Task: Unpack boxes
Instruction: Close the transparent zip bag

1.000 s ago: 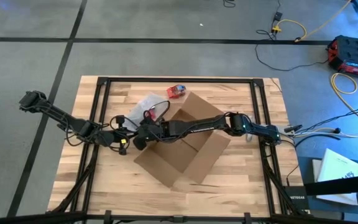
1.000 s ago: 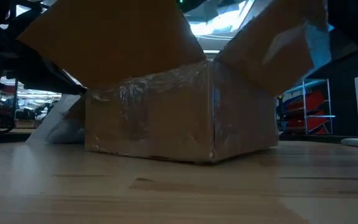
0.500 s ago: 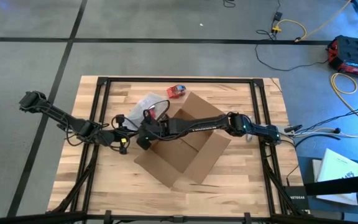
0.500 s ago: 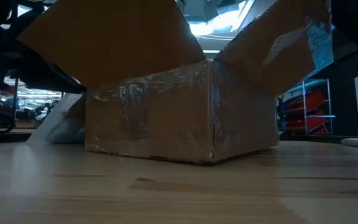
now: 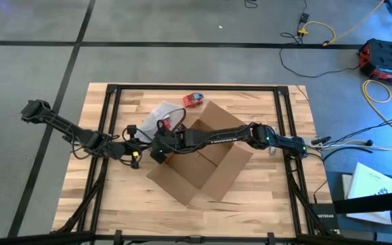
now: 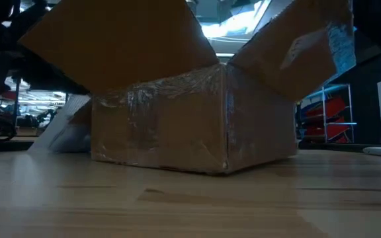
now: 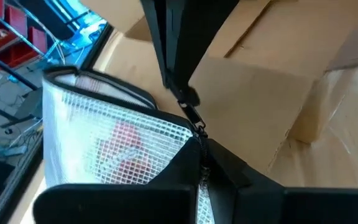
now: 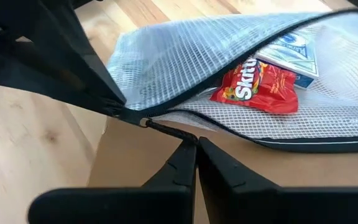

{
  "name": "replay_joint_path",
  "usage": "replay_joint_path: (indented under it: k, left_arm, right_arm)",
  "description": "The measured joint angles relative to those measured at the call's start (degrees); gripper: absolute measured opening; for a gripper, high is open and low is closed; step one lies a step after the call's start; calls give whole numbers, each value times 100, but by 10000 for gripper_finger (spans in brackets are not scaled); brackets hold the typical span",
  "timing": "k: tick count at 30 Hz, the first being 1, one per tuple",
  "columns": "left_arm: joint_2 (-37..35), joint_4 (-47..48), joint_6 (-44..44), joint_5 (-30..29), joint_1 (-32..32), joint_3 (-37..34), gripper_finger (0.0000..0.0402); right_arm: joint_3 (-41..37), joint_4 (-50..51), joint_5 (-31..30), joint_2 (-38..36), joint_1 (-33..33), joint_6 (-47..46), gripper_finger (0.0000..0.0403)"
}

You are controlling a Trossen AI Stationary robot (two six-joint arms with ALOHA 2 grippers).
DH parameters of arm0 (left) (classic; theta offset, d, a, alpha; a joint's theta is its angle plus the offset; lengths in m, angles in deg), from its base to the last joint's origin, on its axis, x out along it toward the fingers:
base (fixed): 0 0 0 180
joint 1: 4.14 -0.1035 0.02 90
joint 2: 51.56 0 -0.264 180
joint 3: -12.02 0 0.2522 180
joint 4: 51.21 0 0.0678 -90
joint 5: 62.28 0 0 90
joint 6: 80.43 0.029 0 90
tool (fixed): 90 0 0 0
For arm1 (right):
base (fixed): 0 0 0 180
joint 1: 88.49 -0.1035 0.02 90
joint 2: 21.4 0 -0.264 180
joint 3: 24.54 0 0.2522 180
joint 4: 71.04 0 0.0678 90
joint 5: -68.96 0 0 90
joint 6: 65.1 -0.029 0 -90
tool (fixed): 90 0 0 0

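The brown cardboard box (image 5: 206, 153) stands open mid-table on its base, flaps spread and taped sides shiny (image 6: 177, 119). Just left of it is a clear mesh zipper bag (image 5: 158, 114) holding a red candy pack (image 8: 257, 87) and a blue-and-white carton (image 8: 291, 53). Its zipper is partly open, and part of the bag lies over a box flap (image 8: 142, 155). My left gripper (image 5: 143, 151) and my right gripper (image 5: 156, 150) meet at the bag's zipper end, each shut on it. My left gripper pinches the bag's corner at the end of the zipper (image 7: 199, 138) between its two shut fingers. It comes from the table's left, slanting down. The bag's mesh wall (image 7: 117, 149) stands up beside the fingers. My right gripper pinches the zipper's black pull cord (image 8: 166, 132) between its fingertips. It comes from the table's right, slanting down, in line with the zipper. The cord runs straight from the slider (image 8: 143, 122) to the fingers.
A small red-and-blue object (image 5: 194, 100) lies by the table's far edge, behind the box. Black frame rails (image 5: 111, 122) cross the wooden top on both sides. Bare table lies on the near side of the box (image 6: 190, 205).
My right gripper has risen a little and rolled while staying shut on the zipper pull. In the low view the bag's upper edge stands slightly higher than before. The box and my left gripper have kept still.
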Motion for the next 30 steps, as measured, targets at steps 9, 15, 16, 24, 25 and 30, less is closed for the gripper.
replay_joint_path:
  k: [9,15,16,24,25,30]
  left_arm:
    - [0,13,271,61,2,207,0]
    - [0,10,291,54,2,213,0]
    - [0,9,315,49,2,213,0]
    - [-383,4,579,17,2,213,0]
    - [-451,11,586,18,2,215,0]
    - [-801,392,482,16,2,223,0]
  right_arm:
    - [8,304,-135,-15,21,25,0]
    - [7,374,-146,-15,15,91,0]
    - [7,416,-144,-15,15,116,0]
    - [2,700,-151,-63,10,168,0]
    - [2,708,-188,-91,10,188,0]
    - [0,833,-315,-204,46,310,0]
